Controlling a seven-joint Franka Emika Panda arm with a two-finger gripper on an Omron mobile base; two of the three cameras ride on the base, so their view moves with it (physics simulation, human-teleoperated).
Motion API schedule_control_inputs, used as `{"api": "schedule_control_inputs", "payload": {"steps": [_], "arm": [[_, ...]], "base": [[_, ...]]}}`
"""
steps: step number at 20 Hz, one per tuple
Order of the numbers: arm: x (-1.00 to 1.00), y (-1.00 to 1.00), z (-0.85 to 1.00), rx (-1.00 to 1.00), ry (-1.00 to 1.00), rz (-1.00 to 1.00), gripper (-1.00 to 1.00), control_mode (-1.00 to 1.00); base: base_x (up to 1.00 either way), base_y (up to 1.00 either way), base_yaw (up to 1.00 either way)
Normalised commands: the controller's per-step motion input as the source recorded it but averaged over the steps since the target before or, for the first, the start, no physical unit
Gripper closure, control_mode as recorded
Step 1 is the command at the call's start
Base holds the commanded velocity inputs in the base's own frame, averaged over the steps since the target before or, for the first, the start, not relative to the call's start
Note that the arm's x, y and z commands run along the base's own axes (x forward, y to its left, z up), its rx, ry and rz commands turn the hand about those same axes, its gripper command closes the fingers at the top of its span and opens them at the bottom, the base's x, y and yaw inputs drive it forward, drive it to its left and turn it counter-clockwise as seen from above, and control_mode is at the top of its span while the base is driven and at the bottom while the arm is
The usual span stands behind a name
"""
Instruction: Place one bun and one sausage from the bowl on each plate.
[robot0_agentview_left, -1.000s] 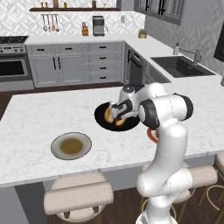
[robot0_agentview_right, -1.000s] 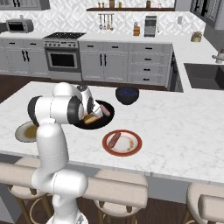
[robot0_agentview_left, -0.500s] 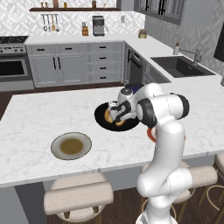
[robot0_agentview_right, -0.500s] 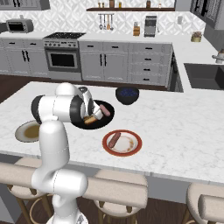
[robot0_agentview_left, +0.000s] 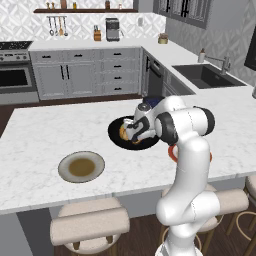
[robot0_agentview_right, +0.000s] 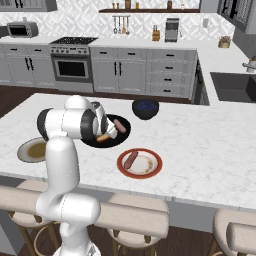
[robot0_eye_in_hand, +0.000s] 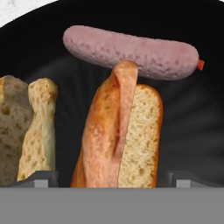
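Note:
The black bowl (robot0_agentview_left: 116, 134) sits mid-counter and holds a pink sausage (robot0_eye_in_hand: 131, 51), a split bun (robot0_eye_in_hand: 118, 140) and another bun (robot0_eye_in_hand: 37, 131) to its left. My gripper (robot0_eye_in_hand: 111, 179) is down in the bowl (robot0_eye_in_hand: 192, 113) and open. Its fingertips (robot0_eye_in_hand: 41, 178) stand on either side of the split bun without touching it. In the left base view the gripper (robot0_agentview_left: 131, 133) hangs over the bowl's centre. The red-rimmed plate (robot0_agentview_right: 150, 169) carries one sausage (robot0_agentview_right: 131, 159). The grey-rimmed plate (robot0_agentview_left: 65, 170) lies bare at the left.
A dark-blue bowl (robot0_agentview_right: 145, 108) stands just behind the black bowl (robot0_agentview_right: 122, 134). The grey-rimmed plate (robot0_agentview_right: 25, 150) is near the counter's front edge, with stools below. A sink (robot0_agentview_left: 207, 76) is set in the counter at the far right.
The hand has edged slightly lower over the bowl. The plates, the bowl and the food have not moved.

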Motion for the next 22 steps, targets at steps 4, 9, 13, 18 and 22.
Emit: {"api": "schedule_control_inputs", "payload": {"steps": [4,9,13,18,22], "arm": [[0.00,0.00,0.00,0.00,0.00,0.00,1.00,-1.00],[0.00,0.00,0.00,0.00,0.00,0.00,1.00,-1.00],[0.00,0.00,0.01,0.00,0.00,0.00,1.00,-1.00],[-0.08,0.00,0.59,0.00,0.00,0.00,1.00,-1.00],[-0.09,-0.04,0.80,0.00,0.00,0.00,1.00,-1.00]], "base": [[0.00,0.00,0.00],[0.00,0.00,0.00],[0.00,0.00,0.00],[0.00,0.00,0.00],[0.00,0.00,0.00]]}}
